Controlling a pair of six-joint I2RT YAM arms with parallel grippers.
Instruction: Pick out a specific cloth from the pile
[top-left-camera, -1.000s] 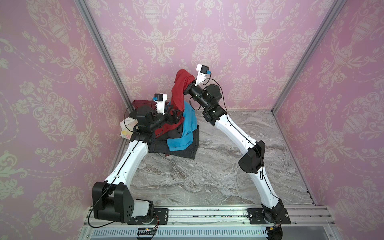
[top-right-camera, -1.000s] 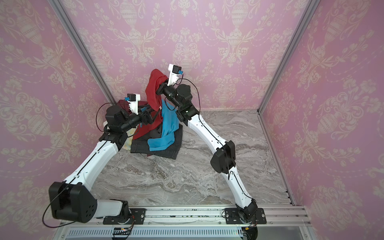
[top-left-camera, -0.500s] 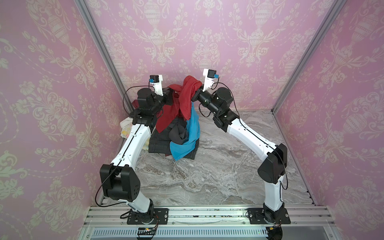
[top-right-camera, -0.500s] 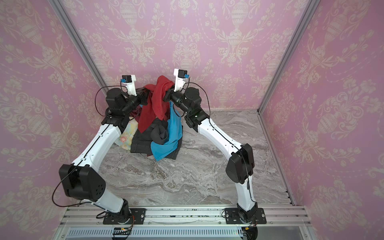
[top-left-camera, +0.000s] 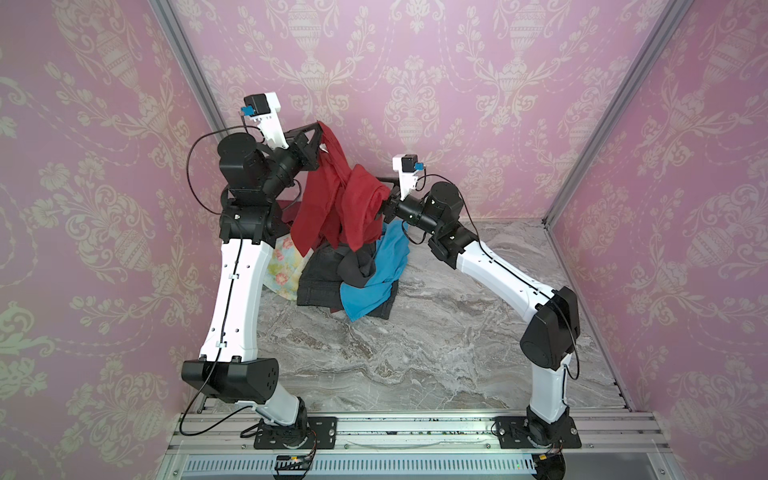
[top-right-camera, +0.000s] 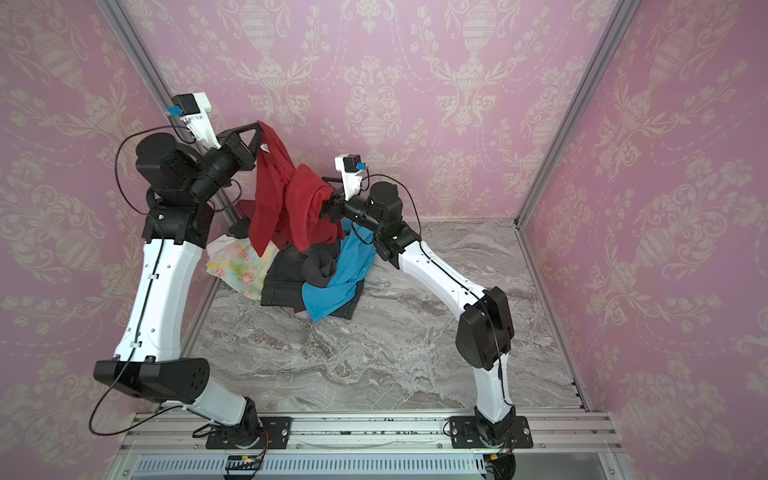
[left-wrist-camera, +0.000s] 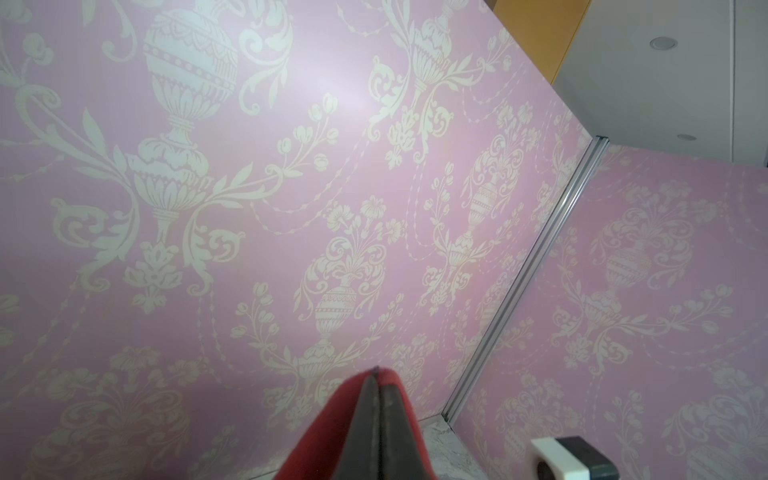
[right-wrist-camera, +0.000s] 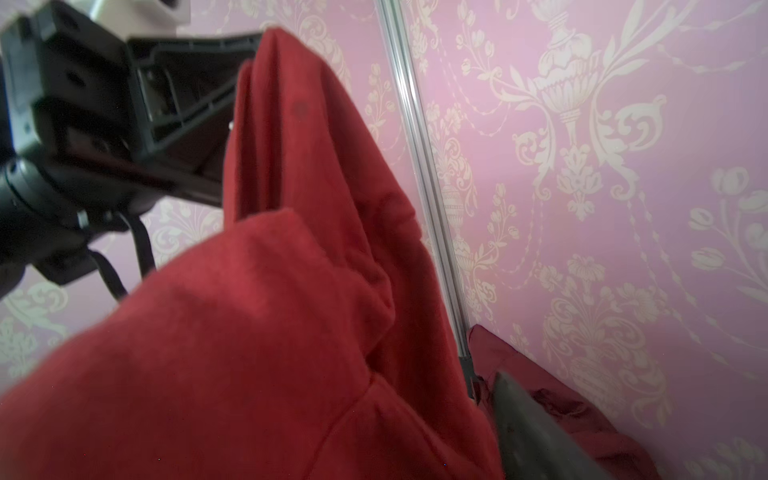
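raised higher than half a second ago, the left gripper (top-left-camera: 319, 135) is clenched on a top edge of the cloth (top-left-camera: 332, 199), which is hung above the pile (top-left-camera: 328, 278) at the back left corner of the surface (top-left-camera: 415, 353). the right gripper (top-right-camera: 330, 206) has been lowered and its jaws parted, the cloth only draped over it; the grip is judged handed over, the hem perhaps not yet clear.
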